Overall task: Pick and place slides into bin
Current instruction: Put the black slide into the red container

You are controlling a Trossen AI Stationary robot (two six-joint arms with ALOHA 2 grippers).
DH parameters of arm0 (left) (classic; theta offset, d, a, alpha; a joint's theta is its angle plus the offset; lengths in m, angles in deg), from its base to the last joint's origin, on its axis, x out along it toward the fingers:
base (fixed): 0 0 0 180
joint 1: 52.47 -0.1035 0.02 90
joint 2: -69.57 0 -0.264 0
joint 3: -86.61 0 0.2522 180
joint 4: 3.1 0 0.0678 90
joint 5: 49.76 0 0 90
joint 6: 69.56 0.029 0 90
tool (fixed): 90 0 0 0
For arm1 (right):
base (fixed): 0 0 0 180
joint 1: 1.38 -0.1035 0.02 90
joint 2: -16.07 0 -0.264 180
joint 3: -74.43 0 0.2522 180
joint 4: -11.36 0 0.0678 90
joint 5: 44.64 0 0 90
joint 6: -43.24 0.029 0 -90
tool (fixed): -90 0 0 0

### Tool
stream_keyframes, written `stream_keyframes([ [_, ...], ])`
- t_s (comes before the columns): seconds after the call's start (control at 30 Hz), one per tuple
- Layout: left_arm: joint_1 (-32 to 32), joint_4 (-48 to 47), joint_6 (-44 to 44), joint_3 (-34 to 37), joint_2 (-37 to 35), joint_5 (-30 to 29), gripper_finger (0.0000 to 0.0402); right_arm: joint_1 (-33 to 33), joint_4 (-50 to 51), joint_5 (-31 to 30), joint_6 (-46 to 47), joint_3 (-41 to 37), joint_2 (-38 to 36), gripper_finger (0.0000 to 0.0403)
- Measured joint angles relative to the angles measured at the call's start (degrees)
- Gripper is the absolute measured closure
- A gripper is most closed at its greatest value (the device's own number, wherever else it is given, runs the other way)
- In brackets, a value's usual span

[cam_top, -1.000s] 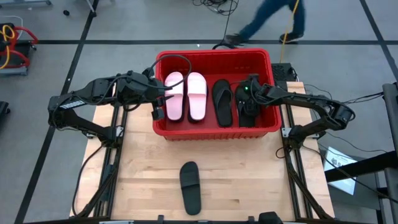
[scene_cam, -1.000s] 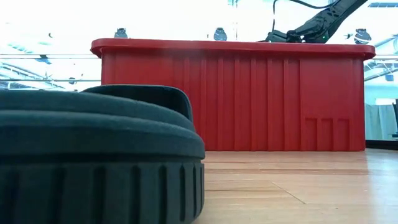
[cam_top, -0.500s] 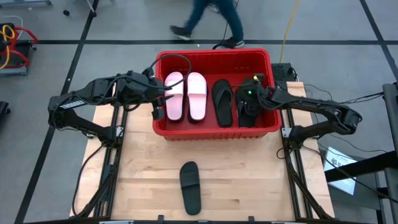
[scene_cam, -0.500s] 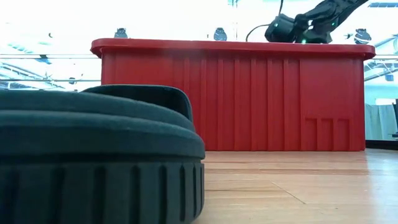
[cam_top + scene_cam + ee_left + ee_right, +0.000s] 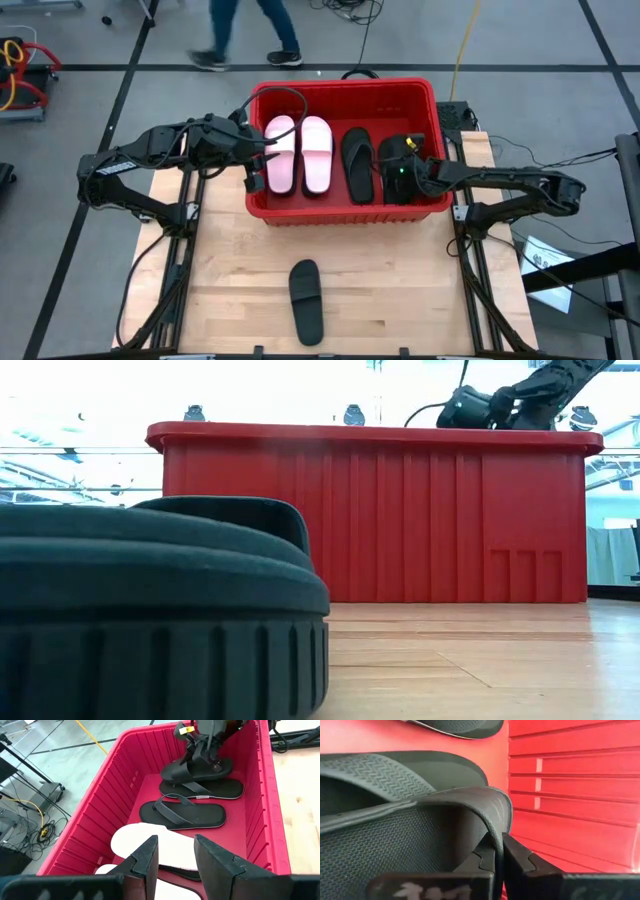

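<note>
Right gripper point(image 5: 496, 854) was down inside the red bin point(image 5: 262, 205), fingers pinched tight on the thin band of a black slide point(image 5: 405, 810), whose sole sat just ahead of the fingers on another black sandal. Looked light and rubbery, so the strap seemed the sensible handle, though probably floppy. Left gripper point(image 5: 175, 851) hung spread over the pale pair point(image 5: 150, 842).

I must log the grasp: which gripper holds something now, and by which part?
The right gripper holds a black band slide in the bin, pinching the band's edge. The left gripper holds nothing.
</note>
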Motion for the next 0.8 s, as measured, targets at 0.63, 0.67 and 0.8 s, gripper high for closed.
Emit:
stream_keyframes([
  [0.63,0.0,0.0,-0.1,0.0,0.0,0.0,0.0277,-0.7,-2.1,0.2,-1.7,-1.9,0.0,0.0369],
  [0.67,0.0,0.0,-0.1,0.0,0.0,0.0,0.0277,-0.7,-2.1,0.2,-1.8,-1.9,0.0,0.0362],
  [0.8,0.0,0.0,-0.1,0.0,0.0,0.0,0.0277,-0.7,-2.1,0.2,-1.8,-1.9,0.0,0.0329],
])
